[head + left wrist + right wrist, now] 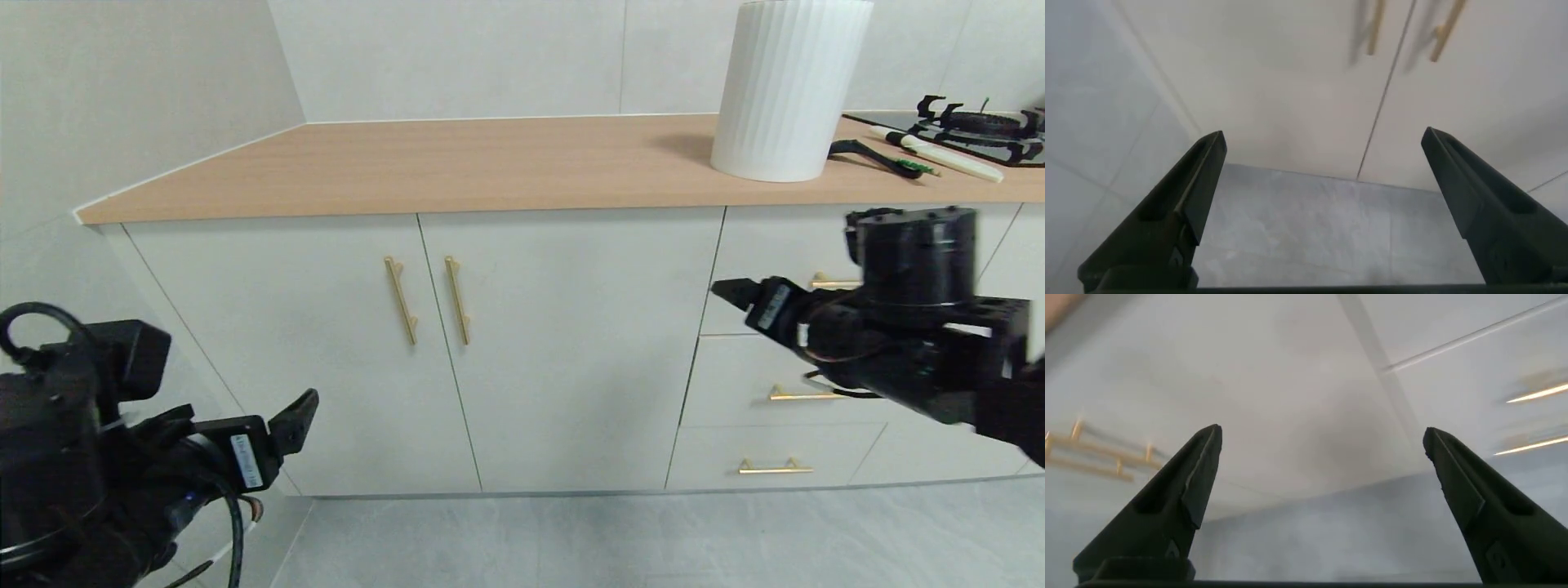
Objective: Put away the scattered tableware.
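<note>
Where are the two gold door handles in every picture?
Head view: the gold door handles stand side by side, mid-cabinet.
Left wrist view: the gold door handles are ahead of the open left hand, blurred.
Right wrist view: the gold door handles are far beyond one finger of the open right hand.
Shared landmark: the grey floor.

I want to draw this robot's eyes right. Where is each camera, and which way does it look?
Head view: on the robot's head, facing forward and down at a wooden counter and white cabinet doors; left gripper and right gripper show at the sides.
Left wrist view: on the left wrist, facing the cabinet doors and floor between its open fingers.
Right wrist view: on the right wrist, facing cabinet fronts and floor between its open fingers.
Shared: head and left wrist views both show the doors' gold handles.
</note>
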